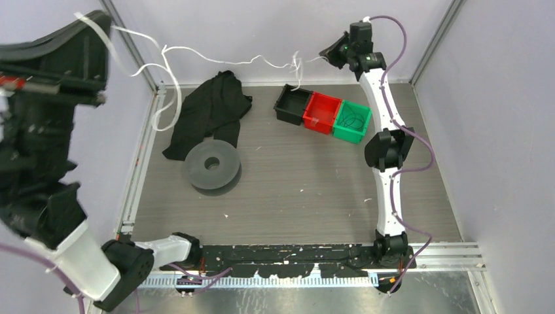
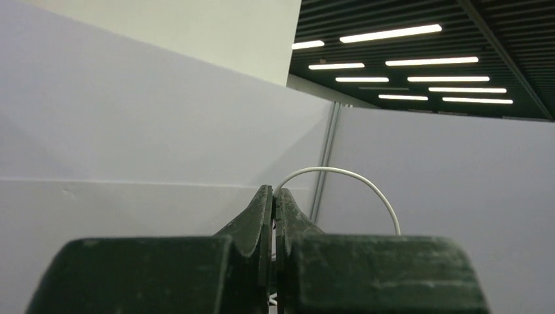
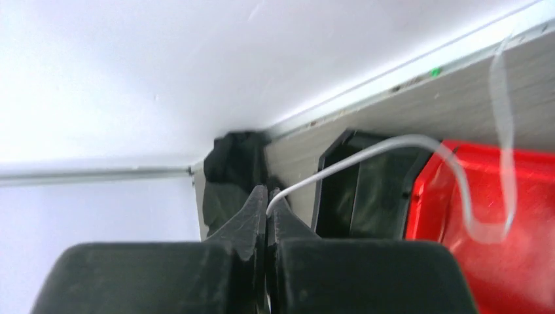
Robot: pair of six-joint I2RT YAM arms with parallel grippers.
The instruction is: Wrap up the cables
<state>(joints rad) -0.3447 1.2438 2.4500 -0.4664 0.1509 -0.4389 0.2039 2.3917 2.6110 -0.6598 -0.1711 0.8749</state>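
A thin white cable (image 1: pixel 216 57) hangs in a wavy line across the back of the cell, high above the table, between my two grippers. My left gripper (image 1: pixel 98 29) is raised at the far left and is shut on one end of it. In the left wrist view the cable (image 2: pixel 340 173) arcs out from between the closed fingertips (image 2: pixel 273 196). My right gripper (image 1: pixel 329 52) is raised at the back right and is shut on the other end. In the right wrist view the cable (image 3: pixel 366 154) leaves the closed tips (image 3: pixel 268 196) and curls over the bins.
A black bin (image 1: pixel 292 104), a red bin (image 1: pixel 322 112) and a green bin (image 1: pixel 351 122) with thin dark wires stand in a row at the back. A grey spool (image 1: pixel 211 167) lies left of centre beside a black cloth (image 1: pixel 208 108). Walls close in on three sides.
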